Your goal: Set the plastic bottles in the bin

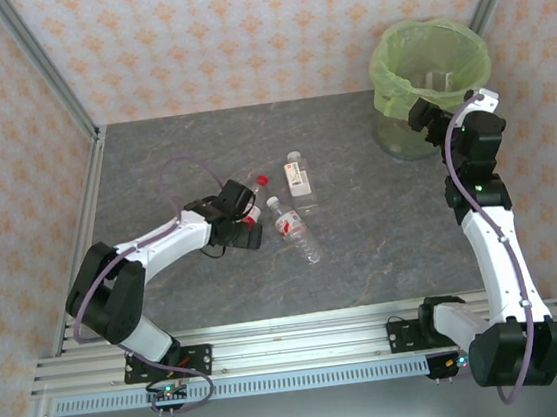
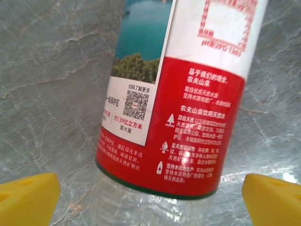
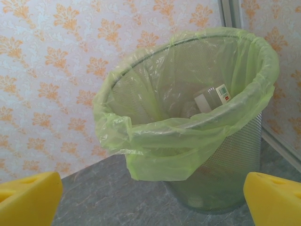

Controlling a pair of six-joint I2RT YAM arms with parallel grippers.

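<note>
Three plastic bottles lie on the table, close together near its middle. They are a red-capped bottle with a red and white label, a bottle with a pale label just beyond it, and a clear bottle with a white cap lying at a slant beside them. The bin stands at the far right corner of the table, well apart from this cluster. Through its light-green bag we can make out a pale labelled object resting inside. We take this to be at least one bottle already delivered, though how many are in there we cannot tell. So we judge the task partly done, with the three bottles on the table left to carry over. The red-capped bottle looks like the one in hand. It lies flat on the table directly under the left tool, whose yellow fingers stand spread wide on either side of the bottle's body. They have clear gaps to the plastic and grip nothing. In the left wrist view the label sits between the two tips, so we think the tool is lined up across the bottle and needs to close before any lift. The right tool hangs just before the bin, facing its rim from the near side. Its fingers are also fully apart and empty, with the bin's mouth framed between them.
</note>
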